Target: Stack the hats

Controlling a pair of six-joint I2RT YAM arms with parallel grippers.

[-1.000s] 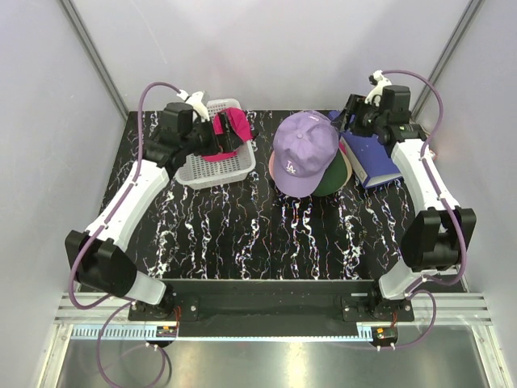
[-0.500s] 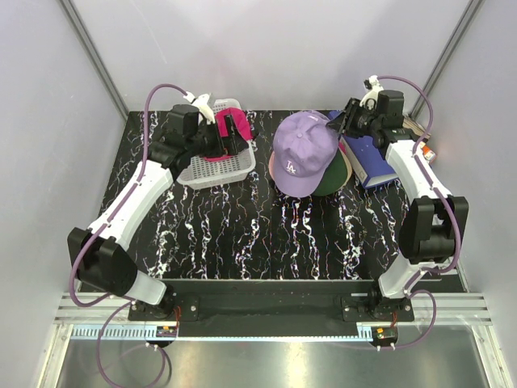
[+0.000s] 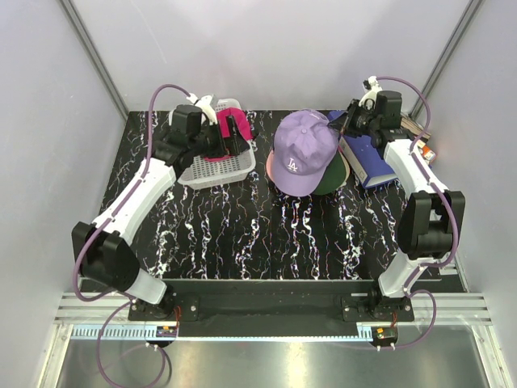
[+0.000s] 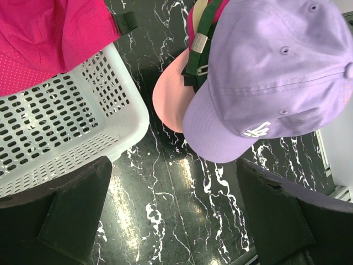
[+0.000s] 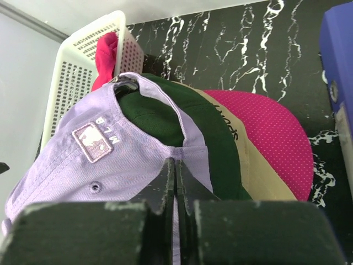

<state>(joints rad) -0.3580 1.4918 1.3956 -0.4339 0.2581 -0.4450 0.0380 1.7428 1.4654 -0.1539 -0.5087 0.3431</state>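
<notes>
Desk of black marbled laminate carries four hats stacked, soft lavender fabric baseball cap topmost; magenta mesh cap lies unstacked in pale plastic mesh basket. Left end effector hovers wide; right end effector pinches the lavender cap's rear

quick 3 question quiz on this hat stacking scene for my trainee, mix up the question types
1. True or false: the left gripper is shut on a cap.
2. Which one tops the stack? A tan cap, B lavender cap, C dark green cap.
3. Fill in: the magenta cap not yet stacked lies in the ____.
Key: 1 false, its fingers are spread and grip nothing; 2 B; 3 basket.
</notes>
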